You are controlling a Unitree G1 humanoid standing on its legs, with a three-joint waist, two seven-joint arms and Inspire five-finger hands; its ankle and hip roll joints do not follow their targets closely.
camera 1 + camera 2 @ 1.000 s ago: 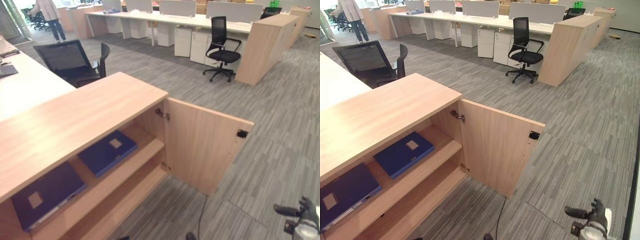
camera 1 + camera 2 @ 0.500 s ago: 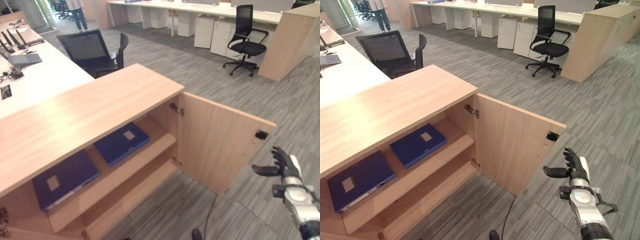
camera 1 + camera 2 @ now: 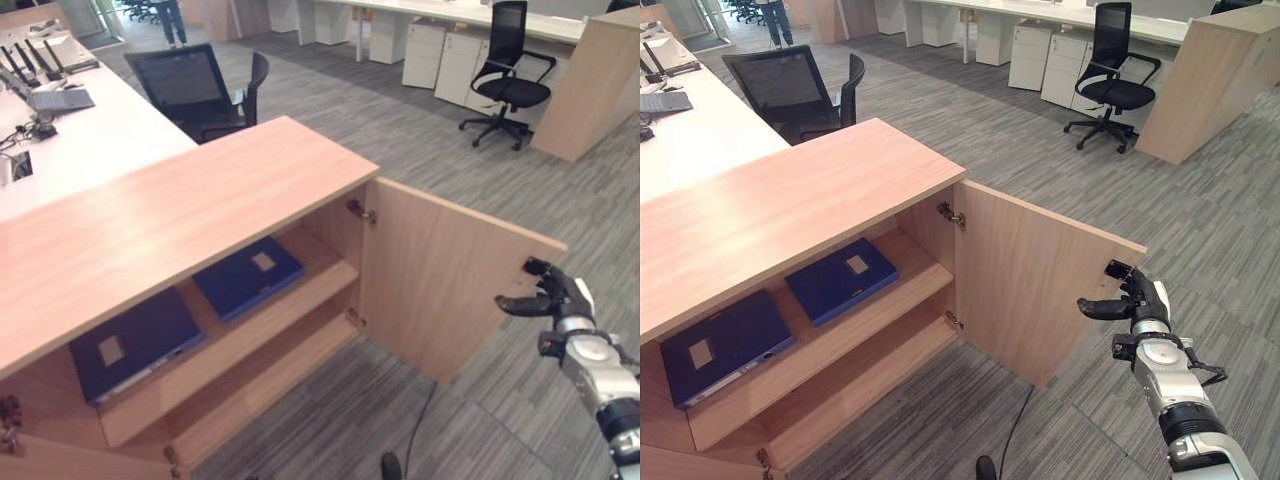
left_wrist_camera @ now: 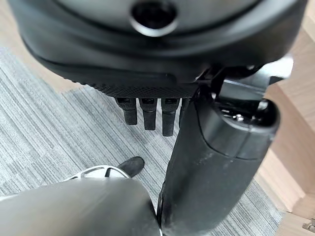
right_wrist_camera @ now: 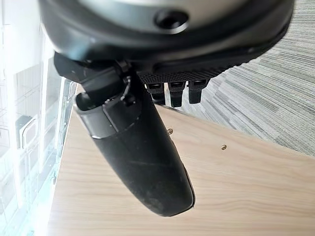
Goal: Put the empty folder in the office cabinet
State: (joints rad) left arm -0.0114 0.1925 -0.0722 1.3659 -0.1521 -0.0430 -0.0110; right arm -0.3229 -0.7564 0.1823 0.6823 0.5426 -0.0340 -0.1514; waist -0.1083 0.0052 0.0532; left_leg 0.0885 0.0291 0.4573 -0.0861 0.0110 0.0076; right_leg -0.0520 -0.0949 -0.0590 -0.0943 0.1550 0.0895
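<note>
Two dark blue folders lie flat on the upper shelf of the light wood office cabinet [image 3: 180, 215], one on the right [image 3: 248, 278], one further left [image 3: 135, 340]. The cabinet door [image 3: 440, 280] stands swung out to the right. My right hand [image 3: 560, 300] is open at the door's free edge, beside the black latch [image 3: 1116, 268], thumb pointing toward the panel. In the right wrist view, the hand [image 5: 162, 49] faces the wooden door [image 5: 236, 187] from close by, holding nothing. My left hand [image 4: 147, 64] hangs open over grey carpet, also holding nothing.
A black mesh office chair [image 3: 190, 90] stands behind the cabinet, next to a white desk [image 3: 80, 140] carrying a laptop. Another black chair [image 3: 510, 70] and a wooden partition [image 3: 590, 90] stand far right. A person [image 3: 170, 12] walks at the back. Grey carpet lies right of the door.
My right hand has risen from low at the right to the free edge of the open door, by the latch. The camera has shifted; folders and door stayed put.
</note>
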